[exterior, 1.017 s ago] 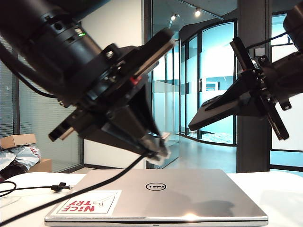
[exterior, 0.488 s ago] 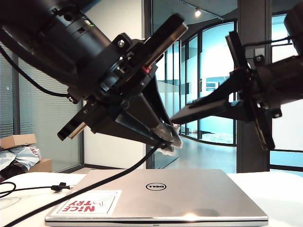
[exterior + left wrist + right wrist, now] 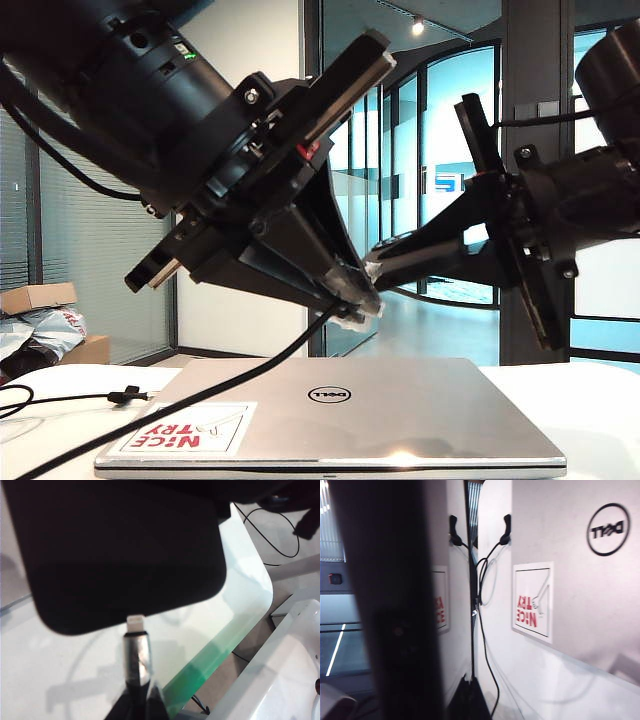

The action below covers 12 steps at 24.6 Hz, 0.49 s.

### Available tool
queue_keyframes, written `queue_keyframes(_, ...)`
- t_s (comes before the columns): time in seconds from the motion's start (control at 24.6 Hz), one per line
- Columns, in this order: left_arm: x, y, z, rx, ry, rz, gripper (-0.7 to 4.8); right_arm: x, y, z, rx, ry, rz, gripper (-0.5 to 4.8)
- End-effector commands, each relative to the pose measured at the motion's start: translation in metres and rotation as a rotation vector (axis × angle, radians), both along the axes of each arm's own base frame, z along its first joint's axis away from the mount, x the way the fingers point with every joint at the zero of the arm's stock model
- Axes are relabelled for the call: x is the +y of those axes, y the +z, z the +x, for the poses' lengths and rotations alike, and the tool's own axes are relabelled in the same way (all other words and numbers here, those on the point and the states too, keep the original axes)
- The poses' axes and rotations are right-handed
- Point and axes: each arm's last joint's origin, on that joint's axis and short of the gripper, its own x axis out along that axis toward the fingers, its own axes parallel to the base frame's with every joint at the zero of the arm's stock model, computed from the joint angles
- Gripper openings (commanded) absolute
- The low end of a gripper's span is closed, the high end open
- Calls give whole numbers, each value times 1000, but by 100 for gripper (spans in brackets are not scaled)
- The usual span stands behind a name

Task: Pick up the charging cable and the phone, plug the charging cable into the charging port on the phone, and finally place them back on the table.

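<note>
So both arms are up in the air over the silver Dell laptop (image 3: 330, 415) on the table (image 3: 590, 410), meeting mid-height so plug and port can line up; the right gripper (image 3: 400, 262) is clamped on the phone (image 3: 125, 550), held out edge-on toward the left gripper (image 3: 355, 295), whose fingers are pinched tight on the charging cable (image 3: 136, 652) just behind the plug. In the left wrist view the plug tip sits right at the phone's edge, looks about to go in; nothing's between them, though the cord trails down over the laptop and could drag.

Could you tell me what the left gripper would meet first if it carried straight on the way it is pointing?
Most likely the phone. The left gripper, shut on the charging cable, aims the plug at the phone's edge, held by the right gripper; the tip looks just short of the port.
</note>
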Motion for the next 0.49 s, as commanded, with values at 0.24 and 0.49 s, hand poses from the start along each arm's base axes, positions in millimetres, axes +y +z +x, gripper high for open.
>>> queue_keyframes(0.24, -1, 1, 0, -10, -10, -7, -6, 6, 11, 2, -76, -11, 45, -6)
queue_keyframes(0.49, -1, 2, 0, -12, -9, -11, -6, 10, 11, 0, -76, 4, 45, -6)
